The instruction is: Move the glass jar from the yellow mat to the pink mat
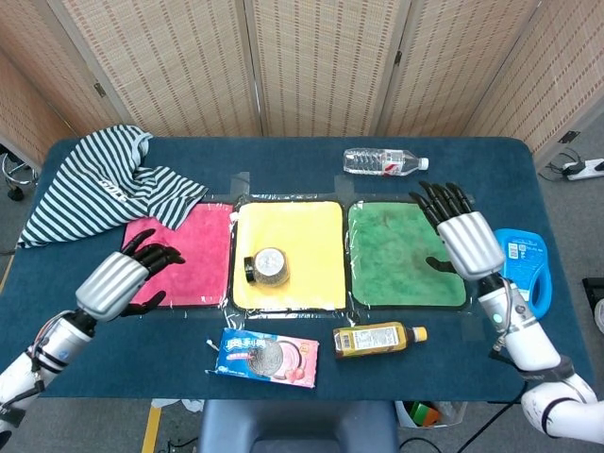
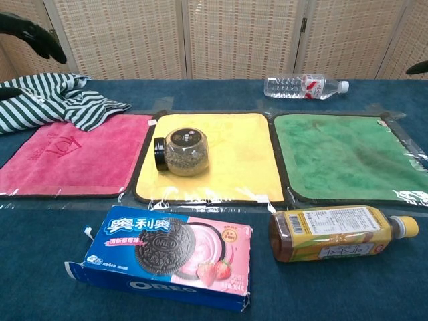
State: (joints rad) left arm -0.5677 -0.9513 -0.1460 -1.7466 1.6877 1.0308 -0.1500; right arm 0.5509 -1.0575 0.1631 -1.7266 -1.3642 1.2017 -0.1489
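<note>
The glass jar lies on its side on the yellow mat, its black lid toward the pink mat. My left hand hovers open over the pink mat's front left corner, left of the jar and apart from it. My right hand hangs open over the right edge of the green mat, holding nothing. In the chest view only dark fingertips show at the top left and top right.
A striped shirt overlaps the pink mat's far corner. An Oreo box and a tea bottle lie near the front edge. A water bottle lies at the back, a blue detergent bottle at the right.
</note>
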